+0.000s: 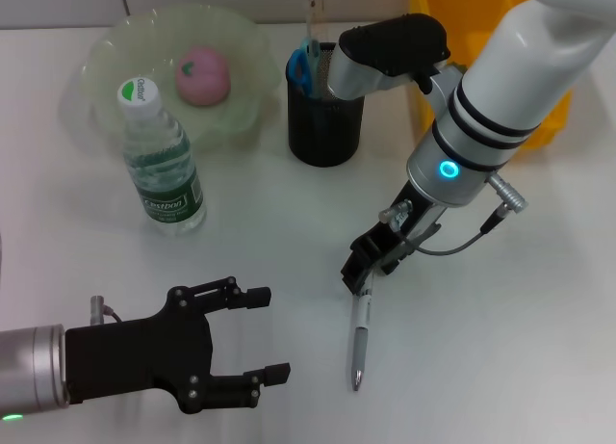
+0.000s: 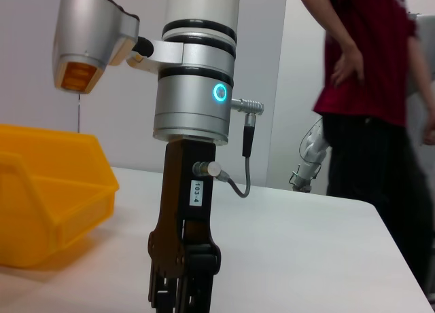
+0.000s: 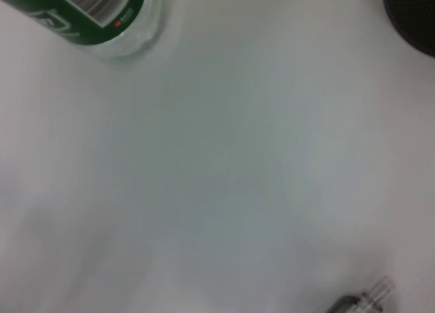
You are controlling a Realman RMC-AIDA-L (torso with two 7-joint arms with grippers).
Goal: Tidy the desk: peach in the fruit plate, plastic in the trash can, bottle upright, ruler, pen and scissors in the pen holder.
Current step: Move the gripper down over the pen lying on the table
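Here, pen: slim silver-and-black ballpoint pen (image 1: 359, 340) is lying on the white table (image 1: 500, 348), tip toward the robot.
Right gripper (image 1: 358, 274): pinching the pen's upper end.
Left gripper (image 1: 258, 334): hovering low, fingers spread.

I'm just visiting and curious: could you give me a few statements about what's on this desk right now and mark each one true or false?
1. The peach lies in the fruit plate. True.
2. The bottle lies on its side. False: it stands upright, cap on top, beside the plate.
3. The pen is already in the pen holder. False: it lies on the desk, with the right gripper at its upper end.
4. The scissors stand in the pen holder. True.
5. The left gripper holds the bottle. False: it is open with nothing between its fingers, near the front of the desk.
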